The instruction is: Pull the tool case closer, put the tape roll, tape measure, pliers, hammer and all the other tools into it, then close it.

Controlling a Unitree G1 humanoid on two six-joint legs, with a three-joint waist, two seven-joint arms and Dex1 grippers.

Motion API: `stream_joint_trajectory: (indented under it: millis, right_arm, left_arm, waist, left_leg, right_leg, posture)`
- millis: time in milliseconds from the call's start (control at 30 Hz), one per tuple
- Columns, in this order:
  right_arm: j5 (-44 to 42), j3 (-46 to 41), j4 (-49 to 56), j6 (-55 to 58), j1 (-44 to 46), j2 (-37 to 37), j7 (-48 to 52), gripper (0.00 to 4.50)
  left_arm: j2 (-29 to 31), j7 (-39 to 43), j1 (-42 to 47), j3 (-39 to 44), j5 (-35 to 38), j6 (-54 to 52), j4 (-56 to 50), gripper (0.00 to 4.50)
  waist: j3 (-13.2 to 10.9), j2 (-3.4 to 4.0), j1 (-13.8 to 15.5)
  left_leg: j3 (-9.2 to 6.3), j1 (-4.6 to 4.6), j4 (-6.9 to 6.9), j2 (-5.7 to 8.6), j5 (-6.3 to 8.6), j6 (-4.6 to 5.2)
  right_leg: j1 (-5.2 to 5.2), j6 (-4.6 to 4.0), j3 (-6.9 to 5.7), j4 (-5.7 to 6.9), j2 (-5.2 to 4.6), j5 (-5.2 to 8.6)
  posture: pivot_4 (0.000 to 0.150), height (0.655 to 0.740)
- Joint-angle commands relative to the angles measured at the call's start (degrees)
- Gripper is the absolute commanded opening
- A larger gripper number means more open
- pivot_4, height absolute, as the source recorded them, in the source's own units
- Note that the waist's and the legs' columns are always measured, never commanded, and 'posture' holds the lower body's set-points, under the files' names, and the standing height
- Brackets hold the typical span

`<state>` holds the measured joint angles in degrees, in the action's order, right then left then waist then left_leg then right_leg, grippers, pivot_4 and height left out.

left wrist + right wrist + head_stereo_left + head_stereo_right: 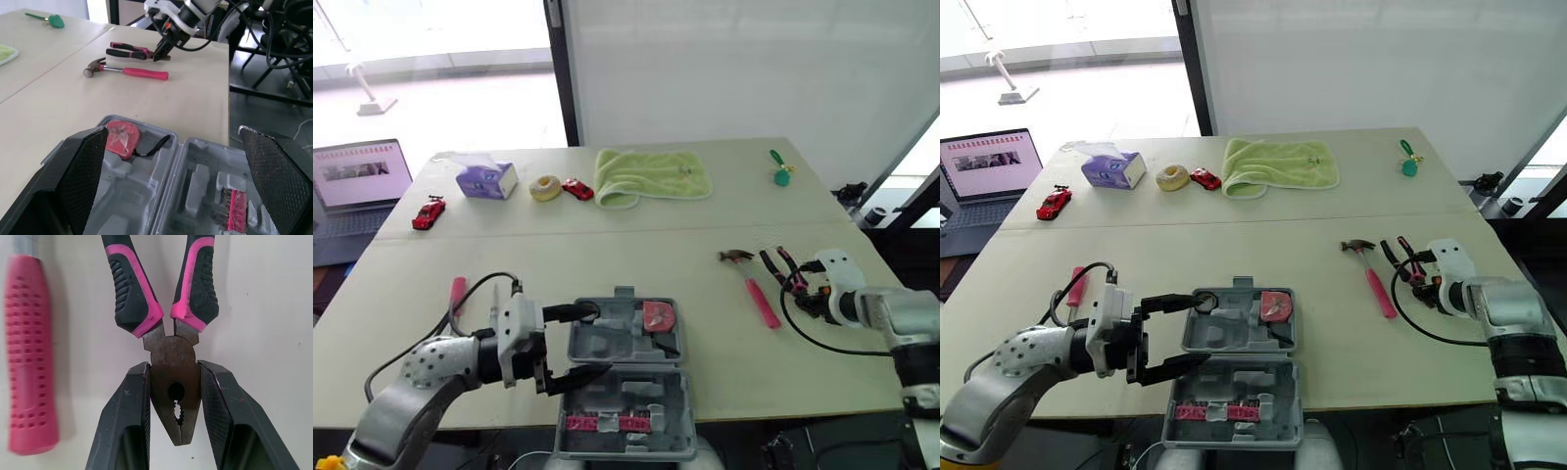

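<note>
The grey tool case (626, 368) lies open at the table's front edge, with a red tape measure (658, 315) in its far half. My left gripper (576, 345) is open, its fingers straddling the case's left side. On the right lie the pink-handled hammer (759, 294) and the pliers (781, 262). My right gripper (800, 289) is shut on the head of the pliers (173, 357), which rest on the table. A beige tape roll (545, 187) sits far back on the left. A pink-handled tool (458, 291) lies left of the case.
At the back are a tissue box (486, 180), two red toy cars (429, 212) (578, 188), a green towel (651, 176) and a small green object (781, 174). A laptop (357, 181) stands beyond the table's left edge.
</note>
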<state>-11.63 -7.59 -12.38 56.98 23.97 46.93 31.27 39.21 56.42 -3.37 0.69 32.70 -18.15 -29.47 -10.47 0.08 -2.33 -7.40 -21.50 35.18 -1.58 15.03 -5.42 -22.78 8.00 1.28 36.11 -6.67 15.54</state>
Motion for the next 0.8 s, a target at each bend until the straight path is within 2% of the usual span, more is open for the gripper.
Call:
stream_joint_trajectory:
  millis: [33, 100, 267, 400, 467, 600, 667, 733, 800]
  right_arm:
    - [-1.2, -3.5, 10.3, -0.1, -2.5, 1.1, -0.2, 0.94]
    - [-1.9, -4.2, 14.6, 0.6, -4.3, 1.7, 0.6, 0.94]
    - [-8.4, -4.5, 34.1, 4.0, -8.9, 8.1, 9.3, 0.94]
    - [-15.5, -2.6, 46.3, 8.3, -8.5, 15.1, 16.5, 0.94]
    - [-17.9, -2.0, 49.2, 10.0, -7.5, 16.9, 17.9, 0.94]
    - [-22.8, 7.8, 55.5, 16.8, 4.1, 19.6, 19.9, 0.94]
    - [-21.2, 15.8, 57.0, 18.8, 11.3, 18.4, 18.2, 0.94]
    - [-20.5, 21.6, 57.7, 20.8, 16.5, 16.2, 16.6, 0.94]
    - [-21.3, 27.7, 57.6, 25.2, 22.6, 9.4, 14.1, 0.94]
  left_arm:
    - [0.2, 0.8, 0.7, 0.0, -0.5, 1.2, 0.0, 4.5]
    - [0.1, 1.0, 1.1, 0.1, -0.4, 1.0, 0.5, 4.5]
    - [0.9, 2.5, 2.2, 2.8, 0.3, 0.8, 5.3, 4.5]
    - [3.8, 5.8, 2.0, 5.5, 0.5, 1.3, 8.5, 4.5]
    - [4.8, 7.1, 2.0, 6.3, 0.5, 1.6, 9.7, 4.5]
    - [8.6, 12.4, 2.0, 7.2, -1.7, 4.7, 14.4, 4.5]
    - [9.7, 14.0, 2.4, 7.2, -1.9, 5.3, 16.0, 4.5]
    - [9.8, 14.6, 2.9, 7.0, -2.3, 5.9, 17.1, 4.5]
    - [9.8, 15.0, 3.5, 6.8, -2.7, 6.3, 17.8, 4.5]
  waist:
    - [0.0, 0.0, 0.0]
    - [0.0, 0.0, 0.0]
    - [-0.1, 0.11, -0.2]
    - [-0.1, 0.07, 0.0]
    - [-0.2, -0.01, 0.1]
    - [-0.3, -0.13, -0.1]
    - [-0.3, -0.15, -0.2]
    - [-0.3, -0.16, -0.2]
    - [-0.3, -0.19, -0.2]
  left_leg:
    - [0.0, 0.0, 0.0, 0.0, 0.0, 0.0]
    - [0.0, 0.0, 0.01, 0.0, 0.0, 0.0]
    - [0.0, 0.0, -0.02, 0.0, 0.0, 0.0]
    - [-0.01, 0.0, -0.01, -0.01, 0.0, 0.01]
    - [-0.01, -0.01, -0.02, -0.01, 0.0, 0.01]
    - [0.0, -0.09, 0.04, 0.0, 0.01, 0.0]
    - [0.0, -0.11, -0.02, -0.01, 0.01, 0.0]
    - [-0.01, -0.16, -0.05, -0.02, 0.01, 0.0]
    - [-0.01, -0.33, -0.04, -0.02, 0.01, -0.01]
  right_leg:
    - [0.0, 0.0, 0.0, 0.0, 0.0, 0.0]
    - [0.01, 0.0, 0.0, 0.0, 0.0, 0.0]
    - [-0.03, 0.02, 0.0, 0.01, 0.0, 0.02]
    - [-0.05, 0.01, 0.0, 0.03, 0.01, 0.03]
    - [-0.04, -0.16, -0.01, 0.01, 0.01, 0.12]
    - [-0.08, -0.2, 0.0, -0.02, 0.0, 0.12]
    - [-0.19, -0.21, -0.01, 0.01, 0.01, 0.12]
    - [-0.3, -0.21, 0.0, 0.04, 0.01, 0.12]
    - [-0.44, -0.21, -0.01, 0.03, 0.01, 0.12]
  posture:
    - [0.15, 0.74]
    - [0.15, 0.74]
    - [0.15, 0.74]
    - [0.15, 0.74]
    - [0.15, 0.74]
    - [0.15, 0.74]
    - [0.15, 0.74]
    - [0.15, 0.74]
    - [0.15, 0.74]
